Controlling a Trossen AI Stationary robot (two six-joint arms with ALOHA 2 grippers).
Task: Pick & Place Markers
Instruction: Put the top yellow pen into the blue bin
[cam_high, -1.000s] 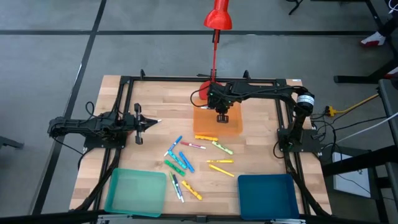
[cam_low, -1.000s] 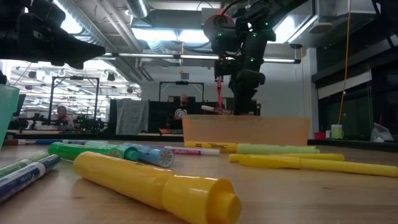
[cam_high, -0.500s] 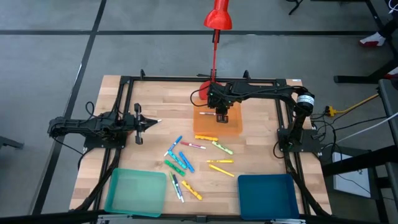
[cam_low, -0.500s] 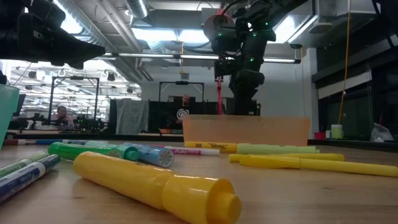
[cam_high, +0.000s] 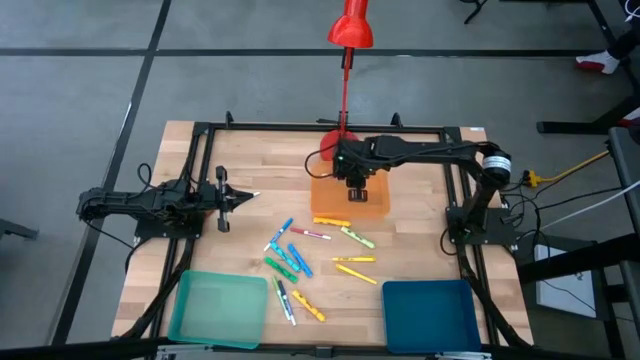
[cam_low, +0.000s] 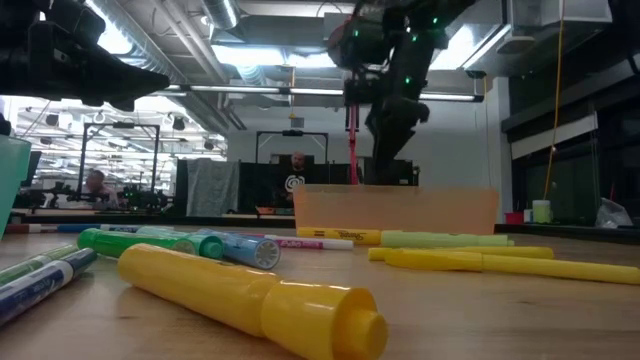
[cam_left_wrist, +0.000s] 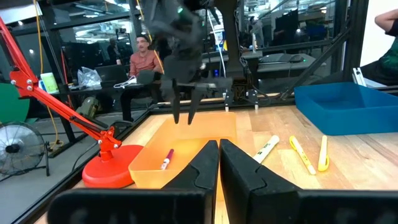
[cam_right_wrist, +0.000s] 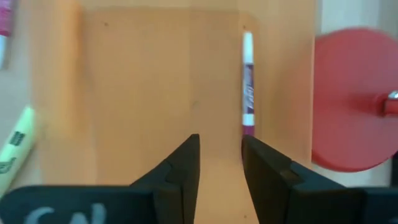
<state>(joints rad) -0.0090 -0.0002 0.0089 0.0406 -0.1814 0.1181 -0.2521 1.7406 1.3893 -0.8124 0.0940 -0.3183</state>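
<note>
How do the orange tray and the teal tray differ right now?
The orange tray sits at the table's middle, under the right hand; the teal tray sits at the near left corner. The orange tray holds one marker; the teal tray looks empty. Both are flat, shallow and roughly square.

Red lamp base (cam_high: 331, 141) crowds orange tray (cam_high: 372, 205); bare tabletop (cam_high: 270, 165) seemingly left

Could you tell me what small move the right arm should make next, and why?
Probably lift the right end effector clear of the orange tray. Its fingers are open and empty, and a pink marker already lies inside the tray, so that drop looks done. More markers wait on the table. The left end effector waits shut at the table's left.
</note>
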